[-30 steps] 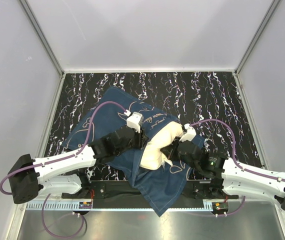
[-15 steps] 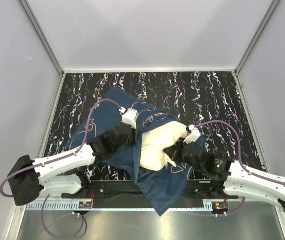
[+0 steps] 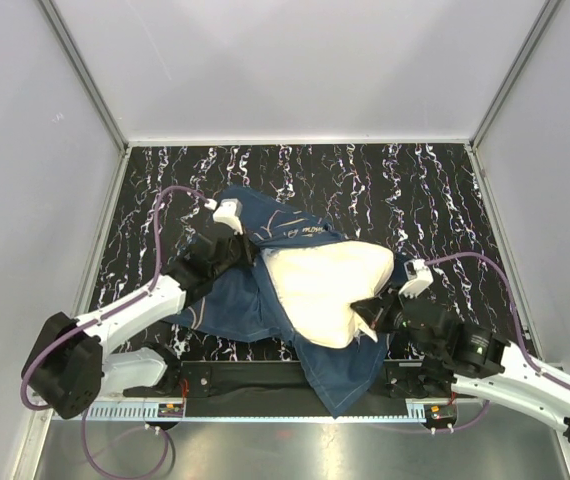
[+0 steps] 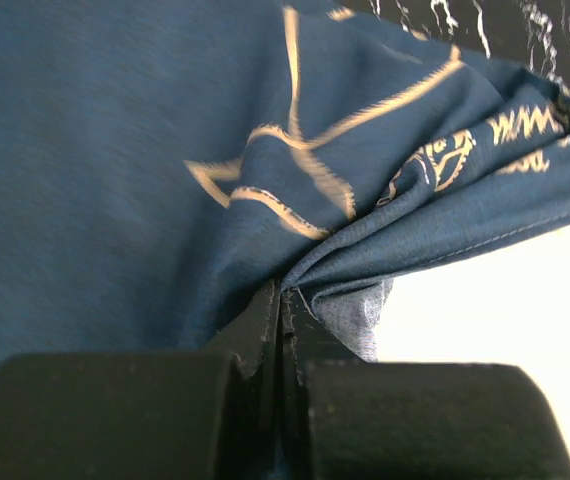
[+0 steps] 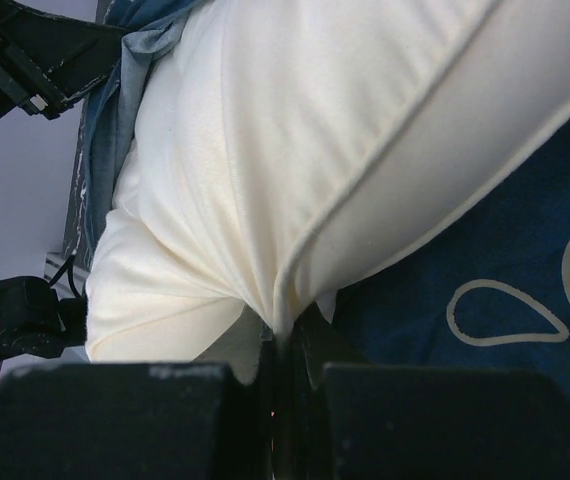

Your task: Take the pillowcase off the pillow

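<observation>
Left gripper [image 4: 281, 300]: jaws fully closed, pinching a bunched fold of the pillowcase [image 4: 115, 150]. A stitched hem runs just right of the pinch. Right gripper [image 5: 283, 325]: jaws closed on the pillow [image 5: 265, 150], clamped on its piped seam, with fabric puckered into the pinch.

Location: the pillow sits mid-worktop, biased to the near edge of the black marbled table [image 3: 435, 200], and most of its top face is bare. The case is spread toward the left edge and also lies under the pillow. One blue flap hangs over the near edge, and a band of case covers the pillow's far side.

Handling, my read:
- Case: thin, limp knit, light. It stretches and bunches rather than slides, so it will drag on the cushion. Best hold is the hem at the opening, where the doubled fabric is less likely to slip out of shut jaws.
- Pillow: light, plump, squashes easily, nothing fragile. The piped seam or a corner is the only firm bite, since the flat faces just dimple.

Writing: gold cursive lettering on the case, right side of the left wrist view and near the pillow's far edge from the top. It is blurred or too small to read. Gold outline drawings elsewhere. No brand label visible.
</observation>
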